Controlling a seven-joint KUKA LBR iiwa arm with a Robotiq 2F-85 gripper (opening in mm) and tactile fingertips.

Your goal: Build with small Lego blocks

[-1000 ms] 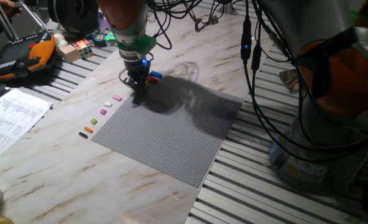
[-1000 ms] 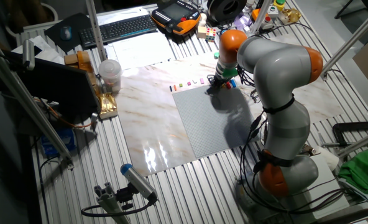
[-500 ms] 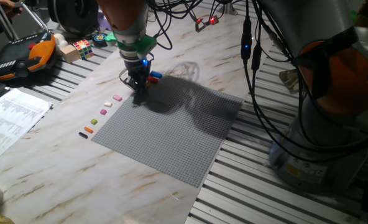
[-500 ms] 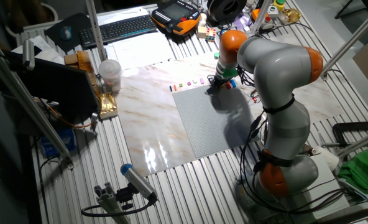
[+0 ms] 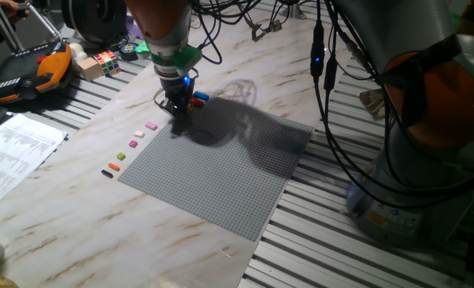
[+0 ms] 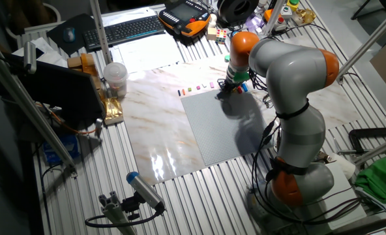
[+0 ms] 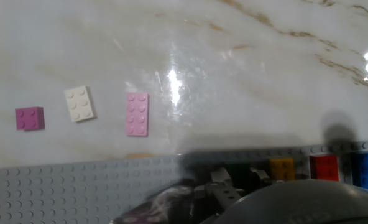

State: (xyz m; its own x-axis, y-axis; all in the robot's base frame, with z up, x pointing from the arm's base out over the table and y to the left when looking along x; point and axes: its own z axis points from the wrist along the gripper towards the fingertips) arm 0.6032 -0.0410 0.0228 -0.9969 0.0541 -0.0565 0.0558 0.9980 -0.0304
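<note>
3 loose bricks, magenta [image 7: 30,118], white [image 7: 80,103], pink [image 7: 137,114]; the fingers' [image 5: 176,110] gap is hidden.

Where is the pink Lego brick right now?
In the hand view the pink brick lies flat on the marble table, just right of the white brick and a little off the edge of the grey baseplate.

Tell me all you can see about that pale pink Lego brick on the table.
The pink brick is a small, glossy plastic rectangle with two rows of four studs on top. It lies flat, studs up, on the marble-look tabletop, just off the edge of the grey baseplate and touching nothing else. A white brick sits beside it, apart, and a magenta brick beyond that.
</note>
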